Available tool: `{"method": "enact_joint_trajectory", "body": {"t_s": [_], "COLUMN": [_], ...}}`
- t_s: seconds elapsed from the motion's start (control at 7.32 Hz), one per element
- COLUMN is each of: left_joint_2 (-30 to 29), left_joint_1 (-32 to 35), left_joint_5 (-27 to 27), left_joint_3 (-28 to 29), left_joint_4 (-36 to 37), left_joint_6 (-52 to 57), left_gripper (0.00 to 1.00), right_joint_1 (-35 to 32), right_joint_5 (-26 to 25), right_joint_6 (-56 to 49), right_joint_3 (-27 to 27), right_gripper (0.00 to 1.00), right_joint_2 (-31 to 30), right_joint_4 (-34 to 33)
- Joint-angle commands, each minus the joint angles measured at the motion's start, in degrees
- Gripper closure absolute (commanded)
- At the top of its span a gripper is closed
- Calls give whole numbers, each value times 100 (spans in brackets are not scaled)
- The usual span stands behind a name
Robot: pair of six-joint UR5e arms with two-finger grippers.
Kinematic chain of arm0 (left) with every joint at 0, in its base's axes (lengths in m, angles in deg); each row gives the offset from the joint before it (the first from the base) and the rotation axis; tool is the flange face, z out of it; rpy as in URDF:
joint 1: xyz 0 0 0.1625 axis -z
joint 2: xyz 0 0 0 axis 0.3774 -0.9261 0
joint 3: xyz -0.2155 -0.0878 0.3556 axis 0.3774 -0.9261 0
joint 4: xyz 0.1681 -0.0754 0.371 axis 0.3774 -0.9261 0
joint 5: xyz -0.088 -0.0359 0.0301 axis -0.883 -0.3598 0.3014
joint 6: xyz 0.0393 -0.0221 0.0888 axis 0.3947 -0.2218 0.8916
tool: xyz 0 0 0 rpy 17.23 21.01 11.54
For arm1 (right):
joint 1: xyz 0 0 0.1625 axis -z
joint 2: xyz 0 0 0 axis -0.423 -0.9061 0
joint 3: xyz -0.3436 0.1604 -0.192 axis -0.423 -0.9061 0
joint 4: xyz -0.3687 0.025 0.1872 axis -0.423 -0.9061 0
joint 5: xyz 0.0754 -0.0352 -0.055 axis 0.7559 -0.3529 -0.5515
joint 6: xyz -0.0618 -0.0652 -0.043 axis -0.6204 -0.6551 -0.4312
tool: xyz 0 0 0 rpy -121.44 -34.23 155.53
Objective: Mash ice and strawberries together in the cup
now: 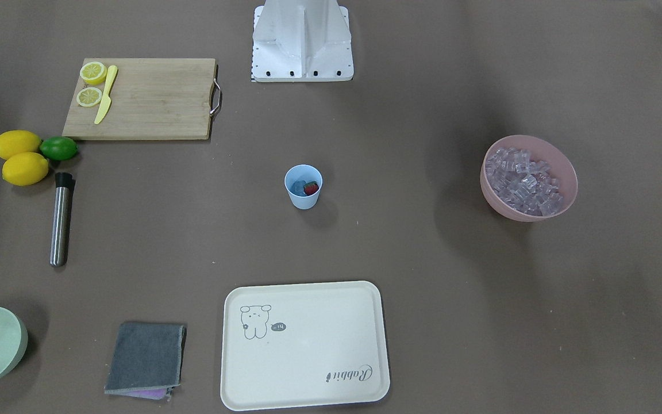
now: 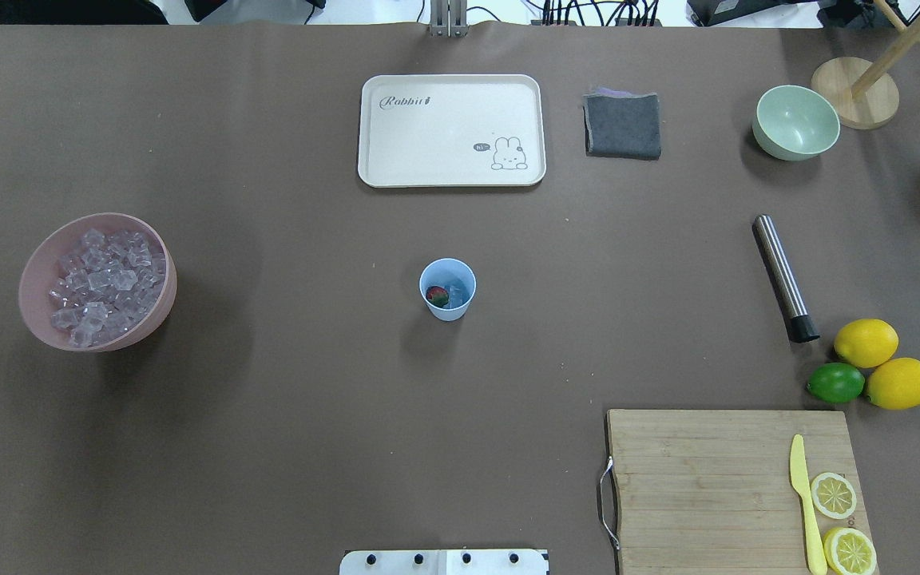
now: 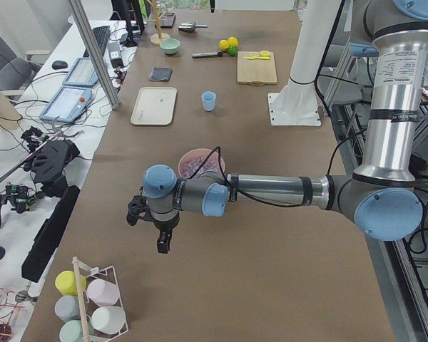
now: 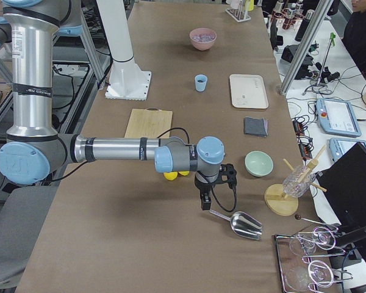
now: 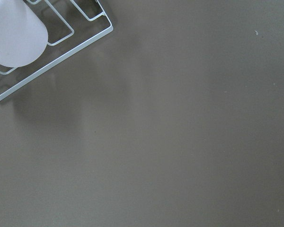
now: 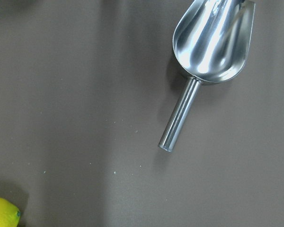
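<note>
The small light blue tapered cup (image 2: pixel 447 289) stood upright at the middle of the brown table (image 2: pixel 268 399), well apart from every edge. A small red strawberry (image 2: pixel 437 296) and a clear ice cube (image 2: pixel 456 292) lay side by side inside it. It looked light and easily tipped, so it would want steadying by its wall. The smooth steel cylinder with a black end (image 2: pixel 783 278), near the right edge, seemed stiff and slippery, best taken mid-shaft. The left claw (image 3: pixel 161 246) and right claw (image 4: pixel 205 204) hung over opposite ends; whether they were spread or pressed together could not be told.
</note>
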Motion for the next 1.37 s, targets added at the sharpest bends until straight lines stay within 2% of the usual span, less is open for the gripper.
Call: {"method": "enact_joint_trajectory", "body": {"t_s": [0.0,0.27,1.23], "left_joint_2": [100,-5,48], "left_joint_1": [1,-51,-52], "left_joint_5": [5,22,40], "left_joint_3": [-171,-14,-188], "left_joint_4": [-10,-19,-19], "left_joint_6": [-7,11,11], "left_gripper": [2,2,2], "right_joint_1": [9,9,9], "right_joint_5": [-7,-51,-7], "right_joint_6": [3,3,30], "right_joint_3": [-13,31,40], "right_gripper": [0,0,0], "right_joint_2": [-51,-51,-78], "right_joint_4": [-14,-75,-75]}}
